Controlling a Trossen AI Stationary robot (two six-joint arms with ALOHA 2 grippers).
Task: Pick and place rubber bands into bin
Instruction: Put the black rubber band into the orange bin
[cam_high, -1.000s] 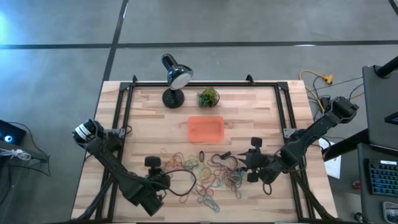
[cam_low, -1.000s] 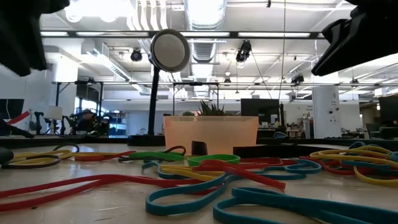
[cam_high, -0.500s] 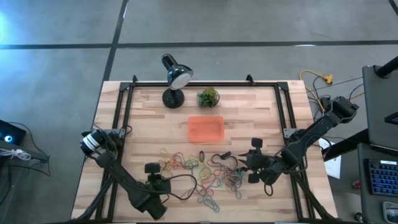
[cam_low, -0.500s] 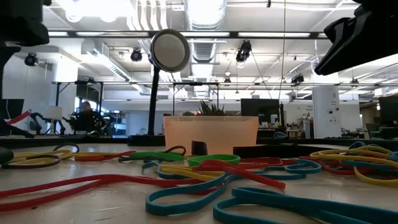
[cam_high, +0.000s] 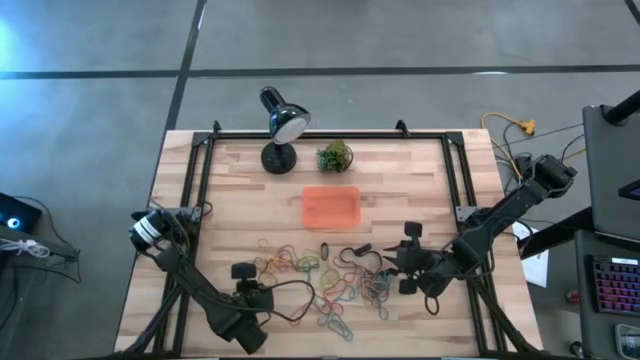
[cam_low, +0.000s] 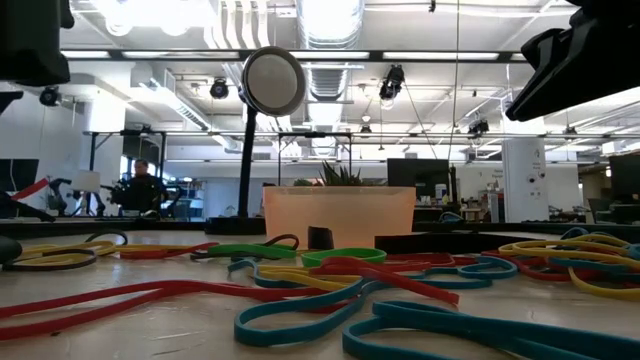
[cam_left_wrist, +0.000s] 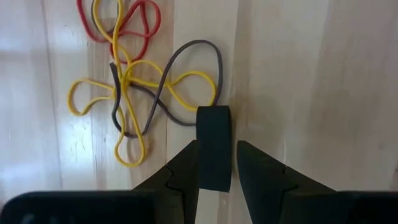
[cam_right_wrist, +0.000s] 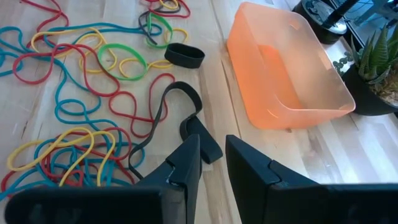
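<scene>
Many coloured rubber bands (cam_high: 320, 275) lie loose across the near half of the wooden table. The orange bin (cam_high: 330, 206) stands at mid-table, beyond them. My left gripper (cam_left_wrist: 217, 144) points steeply down at the near left. Its fingers are open on either side of a short wide black band (cam_left_wrist: 213, 134), next to tangled yellow, grey and red bands (cam_left_wrist: 134, 93). My right gripper (cam_right_wrist: 212, 146) hovers at the near right, slanting down toward the bin (cam_right_wrist: 286, 68). A narrow gap shows between its fingers, and a black band's end (cam_right_wrist: 198, 127) lies just ahead of them. My left gripper has the wide black band (cam_left_wrist: 214, 168) standing between its two fingers, which come from above. A sliver of table shows between the band and one finger. I cannot tell whether the other finger touches it.
A black desk lamp (cam_high: 280, 125) and a small green plant (cam_high: 335, 155) stand at the far edge behind the bin. Black frame rails (cam_high: 200, 200) run along the table's left and right sides. A wide black loop (cam_right_wrist: 185, 55) lies between the bands and the bin.
My left gripper has sunk toward the table and tipped further downward, shifting slightly toward the near edge. The gap between its fingers is unchanged. The bands lie as before.
</scene>
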